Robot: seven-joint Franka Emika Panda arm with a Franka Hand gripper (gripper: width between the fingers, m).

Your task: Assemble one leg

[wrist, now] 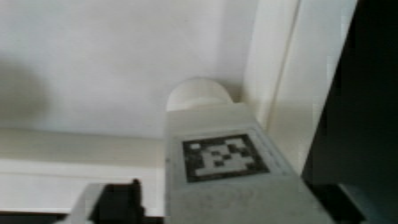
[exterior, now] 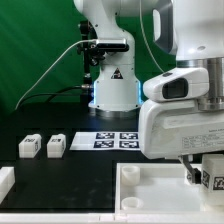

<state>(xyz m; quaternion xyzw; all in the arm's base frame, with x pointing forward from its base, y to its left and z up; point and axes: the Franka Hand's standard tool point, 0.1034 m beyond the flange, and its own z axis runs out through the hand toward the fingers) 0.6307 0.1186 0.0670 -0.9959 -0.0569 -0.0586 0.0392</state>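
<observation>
So, starting at the pincer (exterior: 204, 177): it's down at the exterior view's right, near edge, and as far as we can tell it's closing around the leg (exterior: 214, 181). The jaws are still more than half open. In the wrist view only one black finger (wrist: 118, 200) shows beside the leg (wrist: 222, 150), and the other side is out of sight.

The leg's tag faces the wrist camera but is a bit blurry. There's a rounded pale bit right at the leg's end, but we can't tell if it belongs to the leg or to what's behind it.

Behind and under the leg is the big white panel (wrist: 107, 70). In the exterior view it lies along the near edge of the black surface (exterior: 60, 170), with the pincer hanging over its right part (exterior: 150, 195). We can't tell whether the leg touches it.

Further out, two spare legs (exterior: 29, 146) (exterior: 55, 146) stand side by side on the surface at the exterior view's left, well apart from the pincer. The marker board (exterior: 115, 140) lies flat just right of them, in front of the arm base (exterior: 112, 88) at the far side.
</observation>
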